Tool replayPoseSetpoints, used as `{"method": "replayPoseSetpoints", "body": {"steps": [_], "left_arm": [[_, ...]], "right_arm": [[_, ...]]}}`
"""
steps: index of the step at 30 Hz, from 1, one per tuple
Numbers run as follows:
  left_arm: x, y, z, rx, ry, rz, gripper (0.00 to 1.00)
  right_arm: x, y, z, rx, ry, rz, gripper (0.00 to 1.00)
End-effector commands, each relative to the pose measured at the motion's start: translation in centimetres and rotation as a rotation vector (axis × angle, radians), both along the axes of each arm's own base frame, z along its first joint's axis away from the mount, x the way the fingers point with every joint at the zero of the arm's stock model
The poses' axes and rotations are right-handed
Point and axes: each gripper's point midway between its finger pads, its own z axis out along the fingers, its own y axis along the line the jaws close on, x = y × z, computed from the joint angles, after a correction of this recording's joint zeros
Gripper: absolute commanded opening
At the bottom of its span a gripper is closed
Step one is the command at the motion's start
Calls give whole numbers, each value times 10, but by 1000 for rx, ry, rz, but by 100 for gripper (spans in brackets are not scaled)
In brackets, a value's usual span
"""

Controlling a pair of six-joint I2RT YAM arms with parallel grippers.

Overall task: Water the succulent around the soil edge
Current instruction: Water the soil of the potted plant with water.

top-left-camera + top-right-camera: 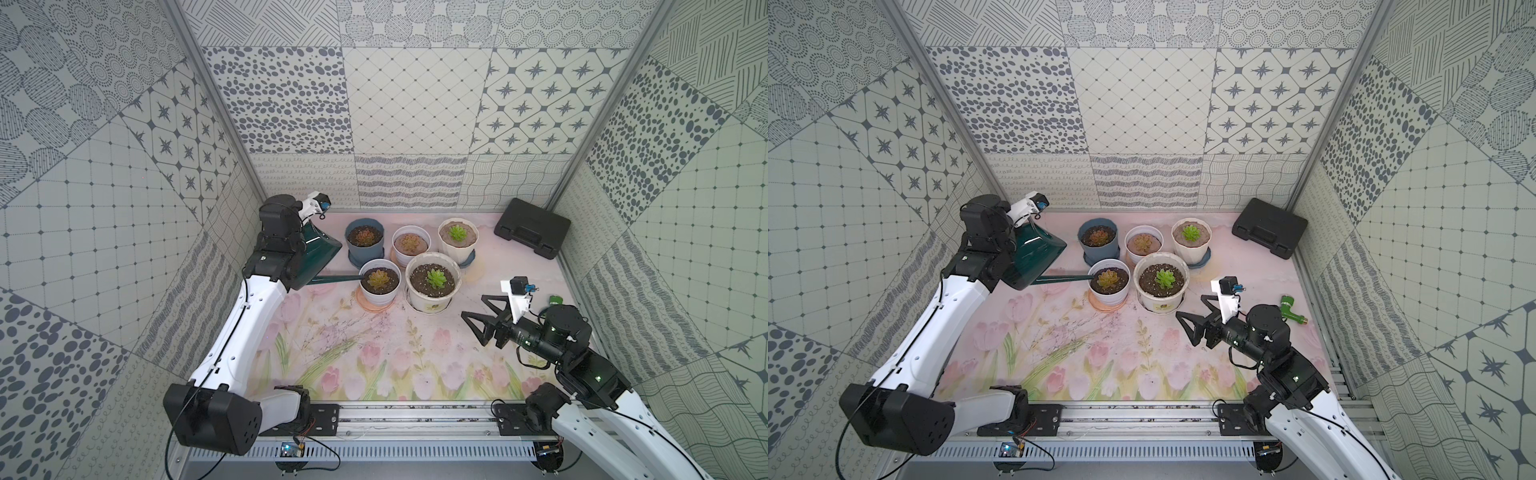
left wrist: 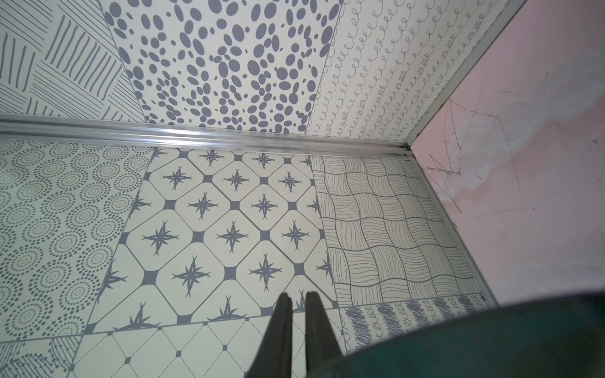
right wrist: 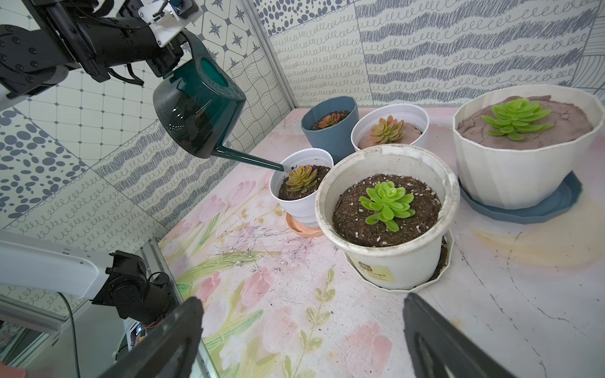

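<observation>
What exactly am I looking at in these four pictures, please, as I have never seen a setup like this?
You are looking at a two-armed robot at a table with a flowered mat, inside patterned walls. Two pictures look down on the whole scene from above; the other two come from a camera on each wrist. On the mat stand five potted succulents, a black case in the far corner and a small green fitting by the right arm. The left gripper is shut on the handle of a dark green watering can, tilted so its spout reaches over the rim of the small white pot nearest it. The right gripper hangs open and empty beside the pots.
</observation>
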Motion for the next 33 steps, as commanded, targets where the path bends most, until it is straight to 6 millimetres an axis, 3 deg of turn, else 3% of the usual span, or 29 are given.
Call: {"method": "replayPoseSetpoints", "body": {"steps": [1,12,20,33], "left_arm": [[-4,-15,28,42,-92,-55,0],[3,-45,35,26,-107,-127,0],[13,-64,29,21,-102,-164,0],[24,-105,46,-28,-144,-254,0]], "right_arm": [[-1,0,13,16,-48,3,97],[-10,2,27,70,-123,44,97],[-7,-1,25,60,-125,19,97],[0,-3,21,37,-121,-11,97]]}}
